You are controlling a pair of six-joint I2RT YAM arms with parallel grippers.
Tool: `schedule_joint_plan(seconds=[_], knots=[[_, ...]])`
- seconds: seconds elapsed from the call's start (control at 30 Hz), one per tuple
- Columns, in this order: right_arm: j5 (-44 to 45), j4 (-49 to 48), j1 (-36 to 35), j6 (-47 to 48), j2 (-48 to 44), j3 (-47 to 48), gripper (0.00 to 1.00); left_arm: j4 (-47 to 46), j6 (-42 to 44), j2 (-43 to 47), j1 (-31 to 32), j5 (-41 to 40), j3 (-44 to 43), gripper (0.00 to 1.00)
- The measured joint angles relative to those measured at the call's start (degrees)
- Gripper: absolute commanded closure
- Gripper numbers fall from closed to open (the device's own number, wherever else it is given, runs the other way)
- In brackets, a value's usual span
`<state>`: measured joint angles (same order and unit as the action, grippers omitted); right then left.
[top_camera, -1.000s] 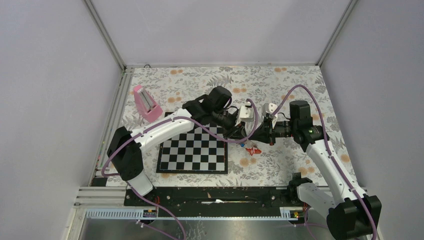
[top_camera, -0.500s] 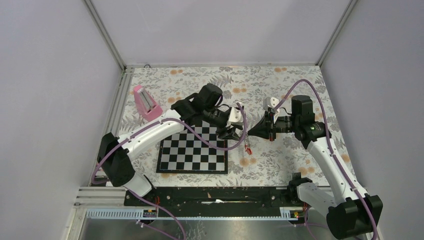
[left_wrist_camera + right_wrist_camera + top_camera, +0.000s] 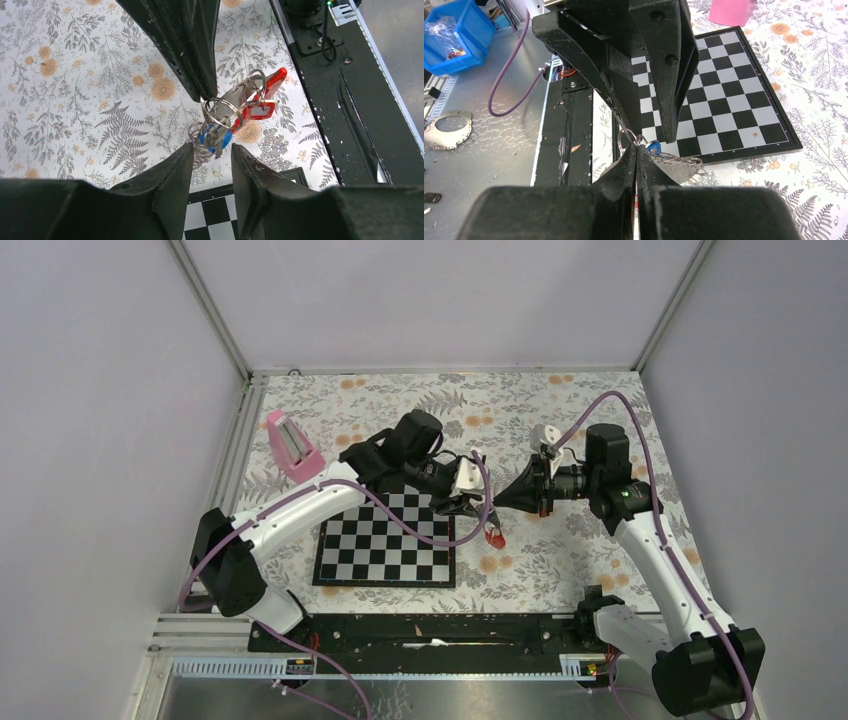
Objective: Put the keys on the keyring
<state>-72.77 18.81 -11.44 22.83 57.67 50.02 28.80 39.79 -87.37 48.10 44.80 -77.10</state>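
The keyring (image 3: 220, 107) is pinched in the right gripper (image 3: 636, 152); the blue-tagged key (image 3: 217, 141) could be jolted off by the narrowly parted left gripper (image 3: 211, 150)

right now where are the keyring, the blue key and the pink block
keyring (image 3: 222, 107), left wrist view, on its metal ring
blue key (image 3: 224, 141), left wrist view, on its blue plastic tag
pink block (image 3: 293, 448), top external view, on its sloped top face

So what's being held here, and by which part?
The right gripper pinches the keyring by its thin ring, keys dangling below; the left gripper is open, holding nothing.
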Motion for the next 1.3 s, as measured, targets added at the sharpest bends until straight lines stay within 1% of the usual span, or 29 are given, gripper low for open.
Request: schedule_joint_plan(seconds=[0.3,0.63,0.83,1.03,1.3], knots=[[-1.9,-7.3,0.8,-7.1,0.2,-1.4,1.00,-1.9,-2.6,0.0,0.1,1.0,0.0,0.61],[-3.3,-13.7,1.4,-13.5,0.2,-4.7,1.00,-3.8,-5.9,0.0,0.1,1.5,0.0,0.71],[-3.4,-17.9,1.6,-16.6,0.2,-6.3,1.00,-5.1,-7.1,0.0,0.1,1.4,0.0,0.71],[-3.2,-18.7,1.7,-17.3,0.2,-6.4,1.00,-5.2,-7.1,0.0,0.1,1.0,0.0,0.72],[-1.6,-16.3,1.7,-16.2,0.2,-6.4,1.00,-4.5,-5.6,1.2,0.1,-0.1,0.8,0.72]])
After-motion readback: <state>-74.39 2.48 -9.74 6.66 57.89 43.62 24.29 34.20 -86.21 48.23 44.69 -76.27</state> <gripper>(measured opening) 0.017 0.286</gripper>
